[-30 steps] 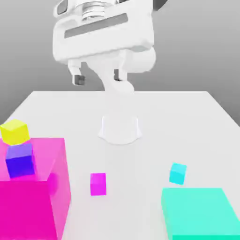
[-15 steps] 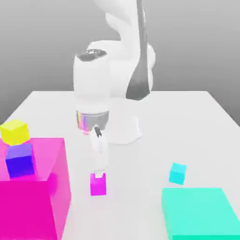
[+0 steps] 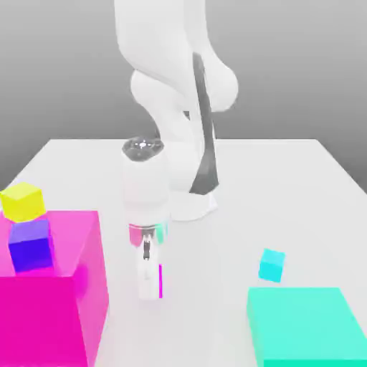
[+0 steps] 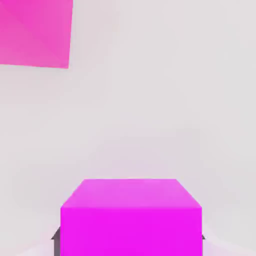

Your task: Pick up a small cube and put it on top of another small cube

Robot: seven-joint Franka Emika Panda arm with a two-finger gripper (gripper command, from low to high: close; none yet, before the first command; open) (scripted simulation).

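The hand (image 3: pixel 150 287) is lowered onto the surface (image 3: pixel 287 186), its fingers set on either side of the small magenta cube (image 4: pixel 131 217); whether they grip it cannot be told. The small yellow cube (image 3: pixel 23 201) is seen at 9 o'clock, behind a blue-purple cube (image 3: pixel 31 245) on the large magenta block (image 3: pixel 54 315).

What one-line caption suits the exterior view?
Pincer lowered over the small magenta cube on the table, beside the large magenta block.
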